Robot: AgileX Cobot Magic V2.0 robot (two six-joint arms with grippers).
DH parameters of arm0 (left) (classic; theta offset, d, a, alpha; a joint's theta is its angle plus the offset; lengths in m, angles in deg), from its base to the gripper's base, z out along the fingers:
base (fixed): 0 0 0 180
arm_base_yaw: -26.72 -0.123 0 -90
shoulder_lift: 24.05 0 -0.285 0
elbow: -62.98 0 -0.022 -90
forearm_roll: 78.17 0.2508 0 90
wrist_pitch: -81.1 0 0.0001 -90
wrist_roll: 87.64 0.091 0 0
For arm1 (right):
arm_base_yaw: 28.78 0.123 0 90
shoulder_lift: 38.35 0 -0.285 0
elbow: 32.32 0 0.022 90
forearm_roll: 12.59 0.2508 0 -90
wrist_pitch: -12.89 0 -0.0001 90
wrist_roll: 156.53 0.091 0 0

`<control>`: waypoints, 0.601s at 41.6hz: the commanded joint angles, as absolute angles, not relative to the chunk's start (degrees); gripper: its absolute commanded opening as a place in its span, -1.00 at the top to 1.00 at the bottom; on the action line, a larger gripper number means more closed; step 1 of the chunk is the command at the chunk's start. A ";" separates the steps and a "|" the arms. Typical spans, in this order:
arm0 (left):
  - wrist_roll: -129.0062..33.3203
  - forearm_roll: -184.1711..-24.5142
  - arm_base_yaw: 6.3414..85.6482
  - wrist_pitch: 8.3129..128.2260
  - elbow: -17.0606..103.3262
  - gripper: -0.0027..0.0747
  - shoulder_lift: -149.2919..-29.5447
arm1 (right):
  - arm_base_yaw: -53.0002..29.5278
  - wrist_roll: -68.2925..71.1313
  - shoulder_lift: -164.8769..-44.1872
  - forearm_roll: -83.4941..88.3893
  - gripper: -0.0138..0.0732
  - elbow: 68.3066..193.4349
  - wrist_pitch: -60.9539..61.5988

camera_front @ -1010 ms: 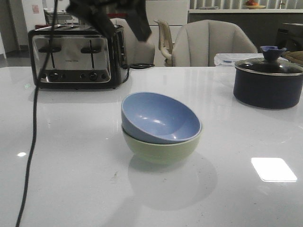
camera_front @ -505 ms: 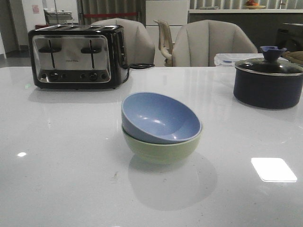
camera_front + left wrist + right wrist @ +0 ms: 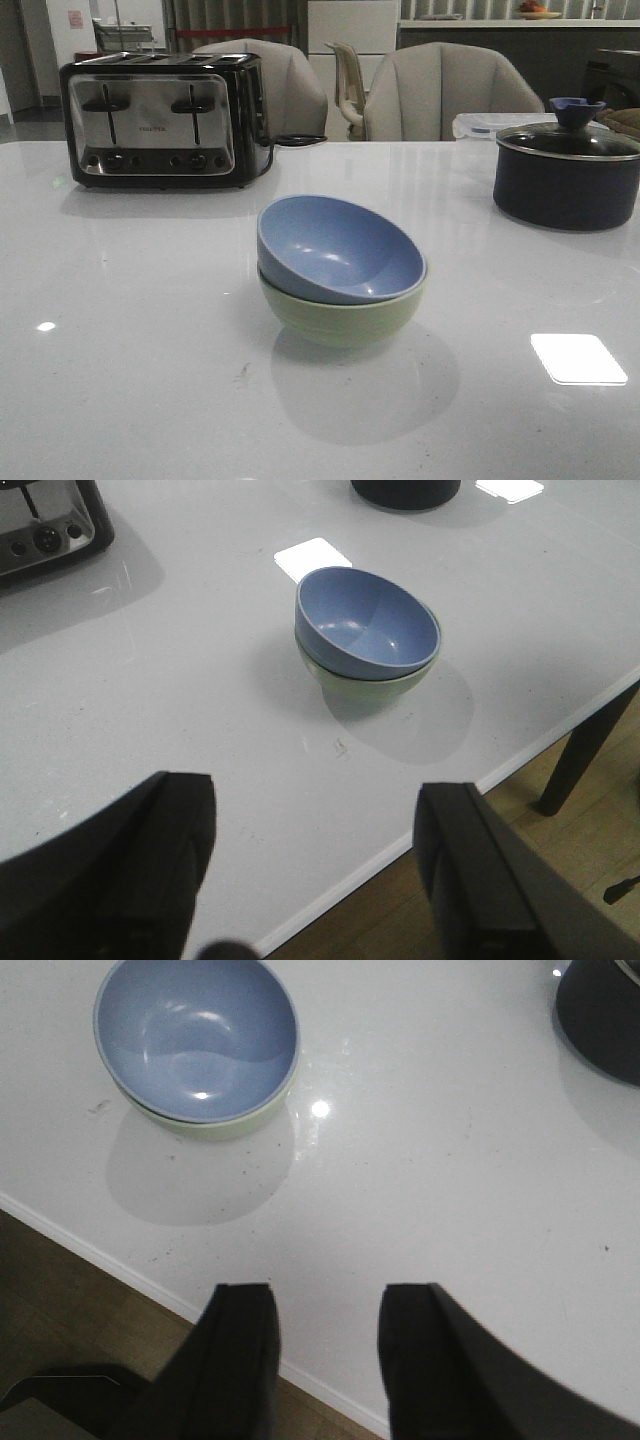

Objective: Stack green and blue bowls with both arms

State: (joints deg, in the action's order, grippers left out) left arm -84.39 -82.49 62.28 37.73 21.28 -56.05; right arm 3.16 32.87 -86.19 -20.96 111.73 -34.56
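Since a second ago, the black arm is gone from the front view. Dusty blue matte round bowl (image 3: pixel 340 250) is sitting tilted inside pale sage green bowl (image 3: pixel 340 318). Left gripper (image 3: pixel 325 880) and right gripper (image 3: pixel 325 1345) are hovering with fingers apart, empty.

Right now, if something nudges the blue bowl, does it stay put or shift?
The blue bowl sits tilted inside the green bowl, not seated level, so a nudge would probably rock or slide it. Both look rigid and smooth, so likely slippery against each other. The glossy table suggests the whole stack could skate too.

The blue bowl (image 3: pixel 340 250) sits tilted inside the green bowl (image 3: pixel 340 315) on the table (image 3: pixel 150 350).
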 commanded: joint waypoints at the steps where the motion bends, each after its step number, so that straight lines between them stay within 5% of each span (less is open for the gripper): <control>1: -84.46 -82.73 62.13 42.06 22.38 -0.20 -55.59 | 3.11 32.73 -86.02 -21.95 0.07 113.18 -31.30; 9: -84.46 -82.20 62.13 42.06 22.09 0.28 -55.59 | 3.11 32.73 -86.02 -21.95 0.61 113.18 -31.37; 16: -84.46 -80.25 62.13 42.06 22.09 0.67 -55.59 | 3.11 32.73 -86.02 -21.95 0.60 113.18 -31.37; 25: -84.46 -79.61 62.13 42.06 22.09 0.67 -55.59 | 3.11 32.73 -86.02 -21.95 0.60 113.18 -31.37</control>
State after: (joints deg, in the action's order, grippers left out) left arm -84.39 -79.71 62.28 37.72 20.59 -55.24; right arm 3.16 32.87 -86.19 -20.96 111.73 -34.56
